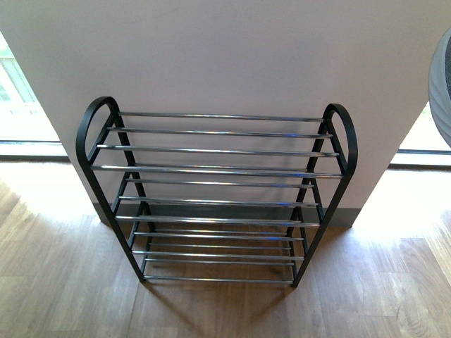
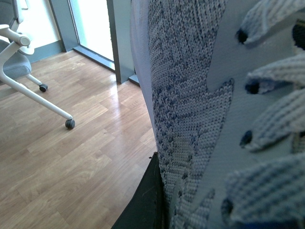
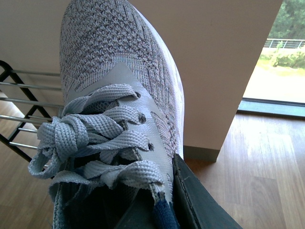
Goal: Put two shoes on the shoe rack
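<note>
The black shoe rack (image 1: 215, 193) with silver bars stands against a white wall, all tiers bare. My left gripper (image 2: 157, 210) is shut on a grey knit sneaker (image 2: 190, 105) that fills its wrist view, with one black finger (image 2: 145, 200) pressed on its side. My right gripper (image 3: 157, 205) is shut on the other grey knit sneaker (image 3: 114, 71), held at the laces and navy tongue, with the rack's end (image 3: 19, 109) beside it. In the front view only a grey edge of this sneaker (image 1: 440, 81) shows at the right border. The pale blue slides are out of view.
Wooden floor (image 1: 366, 282) lies in front of the rack. Bright windows flank the wall on both sides. A white office chair base with castors (image 2: 33, 90) stands on the floor in the left wrist view.
</note>
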